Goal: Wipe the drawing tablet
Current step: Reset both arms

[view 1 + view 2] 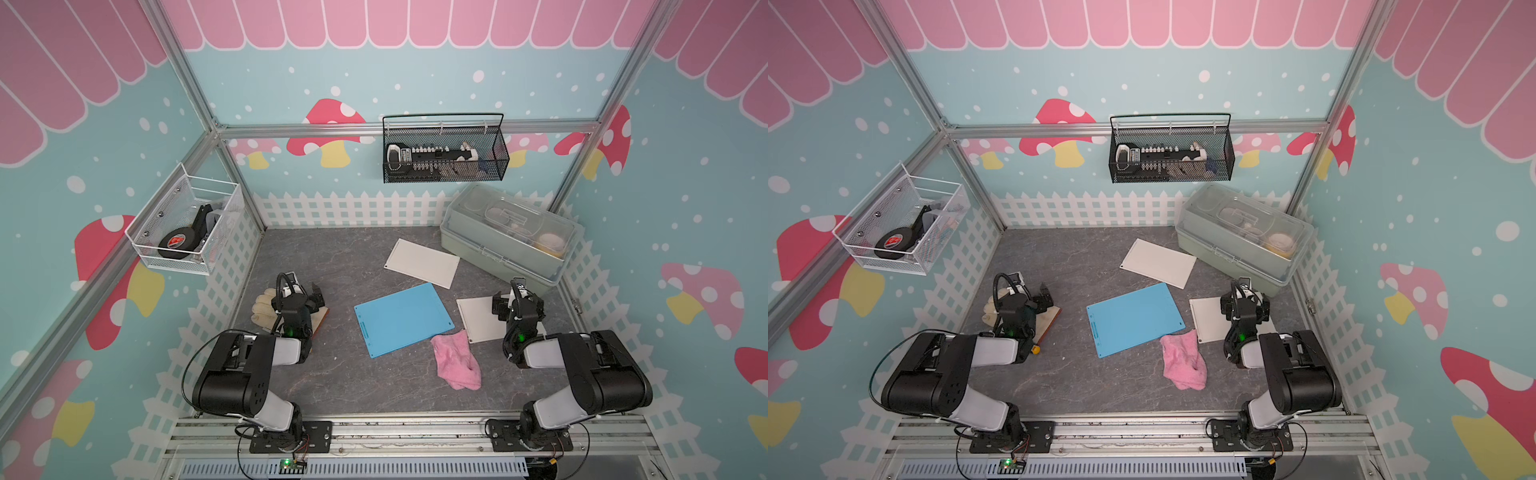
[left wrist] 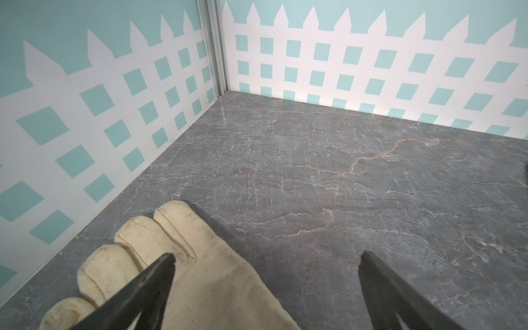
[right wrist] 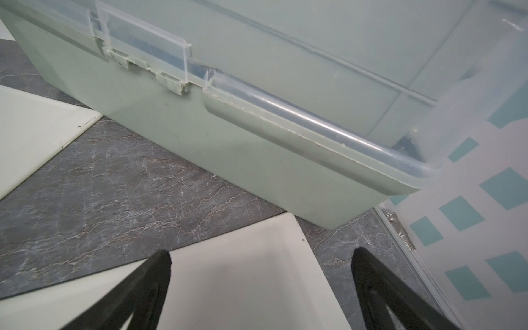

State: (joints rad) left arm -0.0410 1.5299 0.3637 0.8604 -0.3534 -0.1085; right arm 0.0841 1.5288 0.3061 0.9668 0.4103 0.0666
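Note:
A flat blue drawing tablet (image 1: 402, 318) (image 1: 1134, 318) lies in the middle of the grey marbled table. A crumpled pink cloth (image 1: 456, 362) (image 1: 1183, 360) touches its near right corner. My left gripper (image 1: 303, 296) (image 2: 267, 254) is open over a cream work glove (image 1: 266, 309) (image 2: 205, 274), well left of the tablet, with nothing between its fingers. My right gripper (image 1: 517, 301) (image 3: 260, 251) is open above a white board (image 1: 478, 320) (image 3: 243, 285), right of the tablet, and holds nothing. Neither wrist view shows the tablet or the cloth.
A second white board (image 1: 422, 262) (image 3: 28, 128) lies behind the tablet. A pale green lidded box (image 1: 507, 237) (image 3: 228, 148) stands at the back right, close in front of my right gripper. A white wire basket (image 1: 183, 224) and a black mesh basket (image 1: 444, 149) hang on the walls.

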